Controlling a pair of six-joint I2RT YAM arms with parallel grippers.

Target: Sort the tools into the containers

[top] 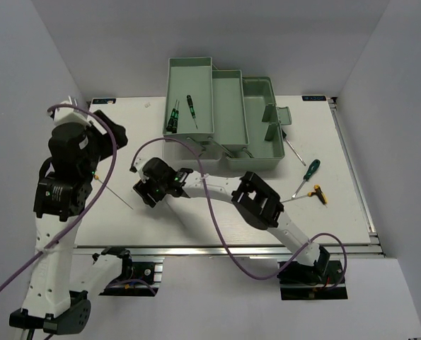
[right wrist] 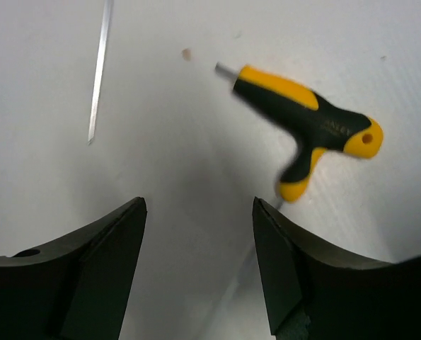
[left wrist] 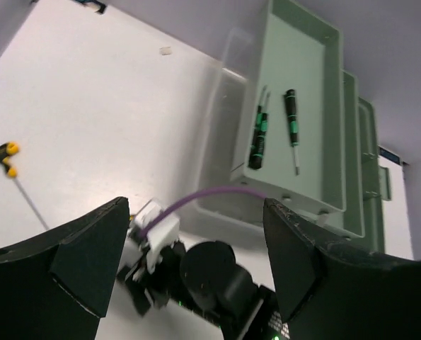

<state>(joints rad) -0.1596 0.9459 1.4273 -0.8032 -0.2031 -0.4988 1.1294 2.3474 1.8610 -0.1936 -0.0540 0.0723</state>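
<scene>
White table [top: 160, 230] fills the space, and at its far edge sits the open mint-green toolbox [top: 260, 134], with dark green screwdrivers [top: 172, 116] lying in its left tray [top: 189, 78]. The left gripper gapes wide and the right is part open, both with nothing between the fingers. The left gripper [left wrist: 194, 212] hangs high above the table. The right gripper [right wrist: 198, 241] is low, close over a yellow-black T-handle tool [right wrist: 309, 124] and a bare rod [right wrist: 100, 71]. A green-handled screwdriver [top: 310, 169] lies out on the table's right.

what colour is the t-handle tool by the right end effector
The T-handle tool is yellow and black, clearest in the right wrist view.
</scene>
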